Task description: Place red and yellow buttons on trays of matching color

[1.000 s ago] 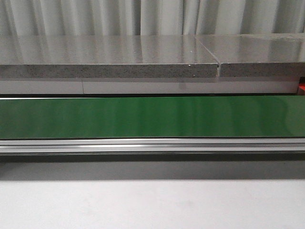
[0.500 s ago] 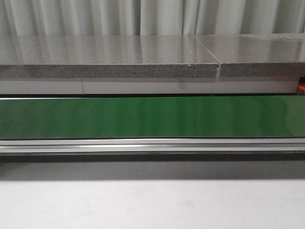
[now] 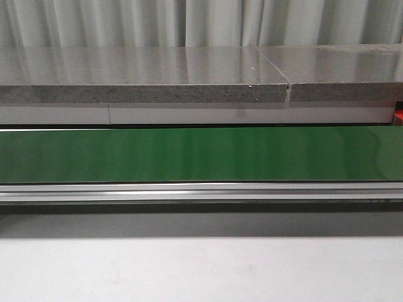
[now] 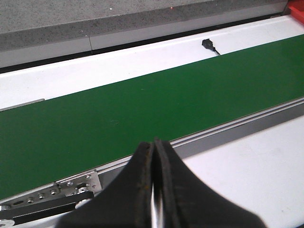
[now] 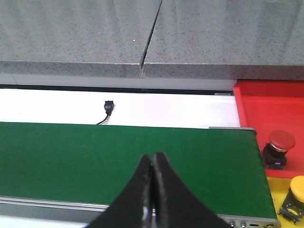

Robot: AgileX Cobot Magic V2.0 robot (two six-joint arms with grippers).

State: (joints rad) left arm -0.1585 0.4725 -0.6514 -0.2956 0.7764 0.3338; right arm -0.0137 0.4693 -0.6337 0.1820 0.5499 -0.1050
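Nearest the robot there's just the plain white desk [image 3: 201,270] surface, nothing on it in the front view. Both arms hang right over that near edge: the left gripper [image 4: 154,147] has its black jaws pressed together with nothing between them, and the right gripper [image 5: 152,159] looks the same, jaws closed and empty.

Next out is the silver aluminium rail [image 3: 201,192] and then the long green conveyor belt [image 3: 201,154]. Comparing with the front shots from half a second and a second ago, basically nothing has changed: belt bare, no button riding on it, arms not in that view. The right arm is drawing away empty, not mid-pick.

The buttons only show up in the right wrist view, past the belt's end. A red mushroom-head push button [image 5: 280,147] on a dark base sits on the red plastic tray [image 5: 270,102], so that one seems already sorted. Just beside it, a yellow push button [image 5: 295,192] on a grey base sits on a yellow tray [image 5: 271,187], though only a sliver of that tray is visible, so hard to be sure it's fully on.

Further back there's a white strip with a small black cable plug [image 5: 109,105] lying on it, then the grey speckled stone slabs [image 3: 145,75] and pale curtain [image 3: 189,22] behind.

Best guess: both colours are matched, and the left arm is still while the right one draws away.
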